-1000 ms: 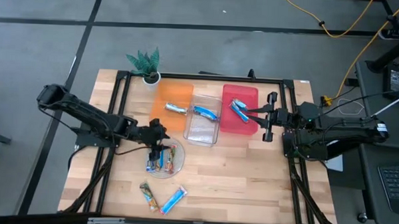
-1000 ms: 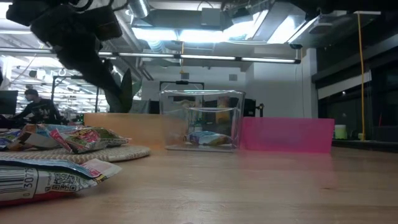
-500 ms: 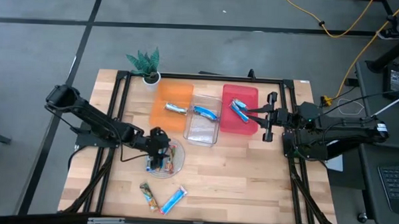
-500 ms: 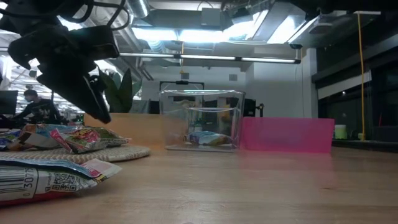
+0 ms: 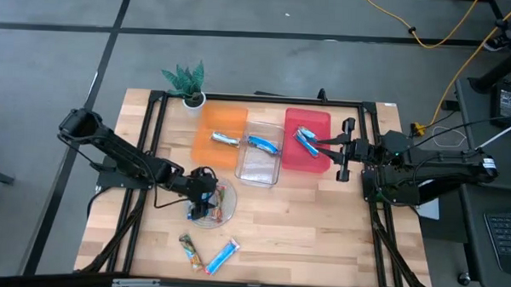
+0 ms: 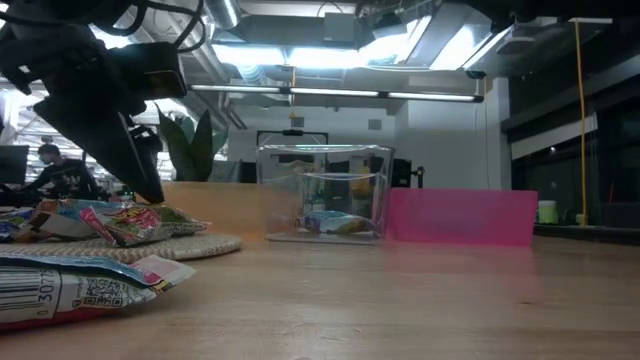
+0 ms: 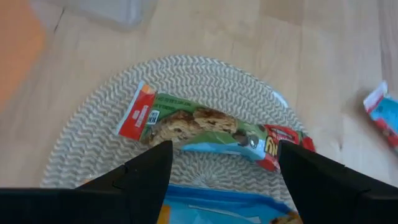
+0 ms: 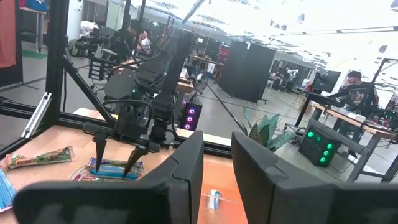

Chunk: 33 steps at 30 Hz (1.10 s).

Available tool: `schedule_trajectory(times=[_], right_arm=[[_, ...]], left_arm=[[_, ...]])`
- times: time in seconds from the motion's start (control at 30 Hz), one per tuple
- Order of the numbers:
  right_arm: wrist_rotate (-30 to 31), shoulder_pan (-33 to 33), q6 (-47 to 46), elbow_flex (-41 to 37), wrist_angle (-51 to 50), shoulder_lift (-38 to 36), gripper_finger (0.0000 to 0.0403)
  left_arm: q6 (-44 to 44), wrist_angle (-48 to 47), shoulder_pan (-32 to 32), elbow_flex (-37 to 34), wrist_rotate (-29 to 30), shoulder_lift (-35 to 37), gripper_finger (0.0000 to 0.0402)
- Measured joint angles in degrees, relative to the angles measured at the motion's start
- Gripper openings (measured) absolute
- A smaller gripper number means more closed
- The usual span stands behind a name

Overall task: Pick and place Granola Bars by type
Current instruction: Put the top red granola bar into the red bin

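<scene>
My left claw (image 5: 204, 201) was down over the round mat (image 5: 227, 212), fingers spread wide, straddling a tan bar (image 7: 205, 127) without gripping it; a blue bar (image 7: 217, 208) lay half cut off under my wrist. Two bars (image 5: 209, 253) sat on open wood near the front edge. Orange bin (image 5: 215, 119) and clear bin (image 5: 259, 165) each held one bar, red bin (image 5: 317, 124) blue ones. My right claw (image 5: 311, 146) hung over the red bin, nearly closed, empty.

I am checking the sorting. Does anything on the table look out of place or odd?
Two bars lie loose on the table, off the round plate: a tan bar and a blue bar. Blue-wrapped bars also sit in both the clear bin and the red bin, which looks split.
</scene>
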<state>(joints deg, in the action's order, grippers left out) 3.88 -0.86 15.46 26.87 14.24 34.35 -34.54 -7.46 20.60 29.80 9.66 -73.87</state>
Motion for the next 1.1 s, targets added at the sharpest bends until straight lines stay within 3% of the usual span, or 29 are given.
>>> schedule_trajectory(times=[0.33, 0.53, 0.77, 1.1], right_arm=[[0.0, 0.0, 0.0, 0.0, 0.0, 0.0, 0.0087], [0.0, 0.0, 0.0, 0.0, 0.0, 0.0, 0.0087], [0.0, 0.0, 0.0, 0.0, -0.3, 0.0, 0.0087], [0.0, 0.0, 0.0, 0.0, -0.4, 0.0, 0.0087]], left_arm=[[-9.2, -0.1, -0.1, 0.2, 1.4, -0.9, 0.0281], [-7.0, -0.5, -0.1, 4.8, 1.6, -6.9, 0.0281], [-5.5, -9.3, -0.1, 9.9, 3.2, -13.3, 0.0281], [-6.2, -12.1, -0.1, 10.8, 8.4, -13.2, 0.0275]])
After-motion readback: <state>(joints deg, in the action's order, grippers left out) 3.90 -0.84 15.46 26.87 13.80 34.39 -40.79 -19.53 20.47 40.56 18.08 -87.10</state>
